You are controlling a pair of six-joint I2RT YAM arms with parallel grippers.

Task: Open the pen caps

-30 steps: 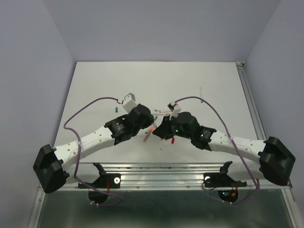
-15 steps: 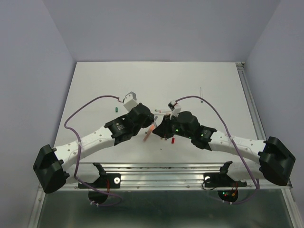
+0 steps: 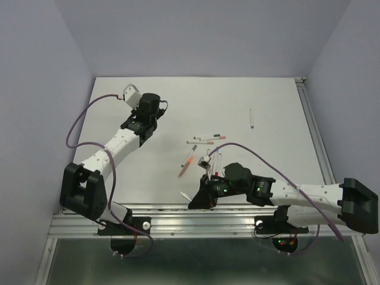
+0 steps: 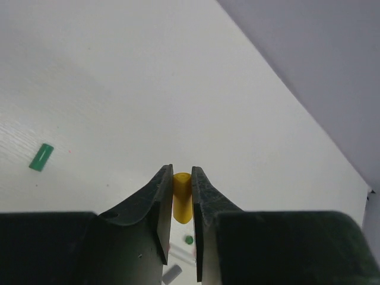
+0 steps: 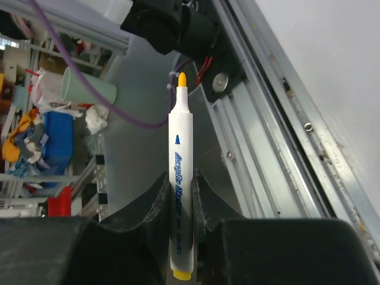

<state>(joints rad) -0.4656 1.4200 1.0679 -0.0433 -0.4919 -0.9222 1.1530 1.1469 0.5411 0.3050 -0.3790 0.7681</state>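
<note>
left pincer (image 4: 181, 173): clamped on yellow cap (image 4: 181, 199), over far-left bench (image 4: 119, 89), likely to drop it aside
right pincer (image 5: 180, 178): gripping uncapped pen (image 5: 180, 136), tip bare, near front edge
green cap (image 4: 41, 157): loose on bench

Bright, even, diffuse light floods the white tabletop (image 3: 267, 101), casting only faint shadows. Wrist views are sharp, though the left gripper (image 4: 181, 170) and right gripper (image 5: 180, 174) sit dark, underexposed.
</note>
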